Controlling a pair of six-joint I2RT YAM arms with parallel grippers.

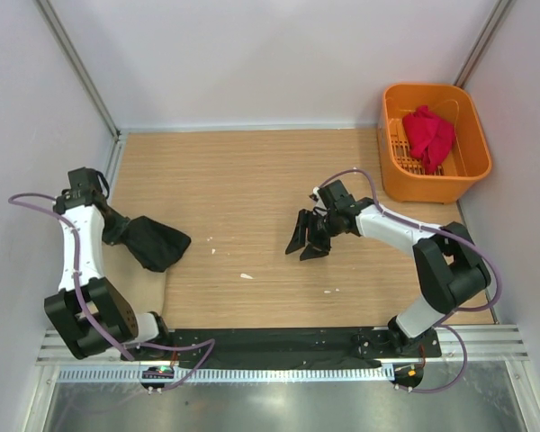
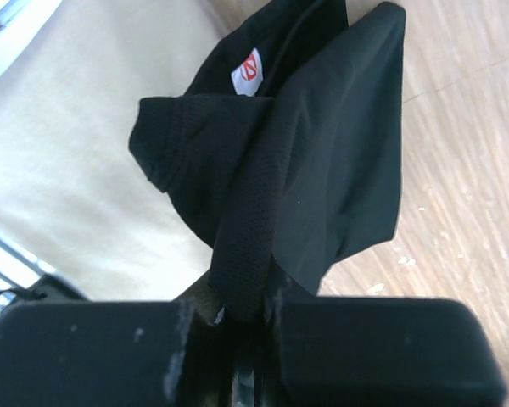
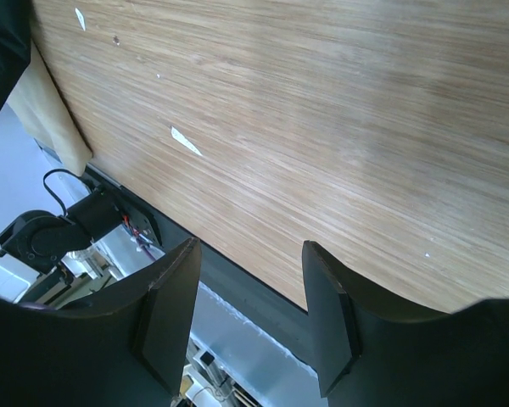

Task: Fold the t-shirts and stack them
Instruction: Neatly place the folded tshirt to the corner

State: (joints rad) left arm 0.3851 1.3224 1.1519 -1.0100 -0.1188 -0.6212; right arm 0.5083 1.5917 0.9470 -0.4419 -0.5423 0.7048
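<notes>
Left tool (image 2: 244, 315) pressed together, pinching a fold of the bunched large black cloth t-shirt (image 2: 322, 161). The shirt lies across the edge of the folded tan t-shirt (image 2: 76, 178) at the left of the wooden table (image 1: 252, 180). Right tool (image 1: 308, 243) spread, holding nothing, mid-table. Orange slotted plastic basket (image 1: 471, 148) in far right corner holds crumpled red t-shirt (image 1: 429, 137).

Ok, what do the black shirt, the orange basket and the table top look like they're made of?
Black t-shirt: soft matte knit cloth, apparently; it drapes and creases, with a fine-textured hem band.
Orange basket: moulded plastic, slightly glossy, with slotted walls.
Table top: wood or wood-look laminate, hard to say which; streaky grain, smooth faint sheen.
</notes>
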